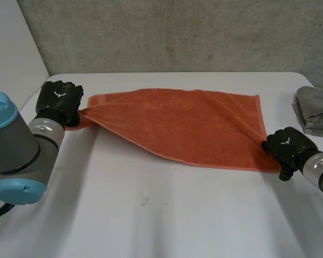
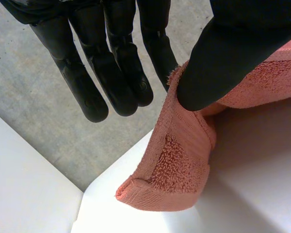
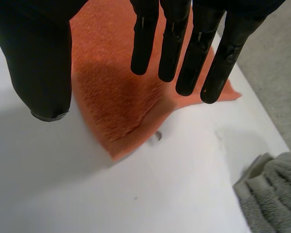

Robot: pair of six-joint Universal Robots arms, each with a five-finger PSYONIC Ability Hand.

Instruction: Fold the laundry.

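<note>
- I've got the white table (image 1: 151, 215) under everything, and the orange towel (image 1: 177, 123) sits on its far half, spread wide but not flat. A ridge runs across it from the far edge to the near right corner.
- My left arm (image 1: 21, 156), grey with light-blue caps, stands off the orange towel's left end.
- A folded grey towel (image 1: 315, 110) lies past the orange towel's right edge, apart from it. In the right wrist view the grey towel (image 3: 276, 194) is beyond the fingertips.
- The left hand (image 1: 59, 99) is at the orange towel's left end, where the cloth draws in to a point. In the left wrist view the thumb (image 2: 218, 63) presses the hem against the nearest of the straight fingers (image 2: 121, 73), so that hand has the cloth pinched. The hemmed corner (image 2: 169, 179) hangs free below the thumb, lifted off the table.
- The right hand (image 1: 288, 148) is at the orange towel's near right corner. In its wrist view the fingers (image 3: 172, 43) are straight and the thumb (image 3: 39, 63) stands well apart from them. The hand is spread above the cloth and grips nothing. I can't tell whether the fingertips touch it.
</note>
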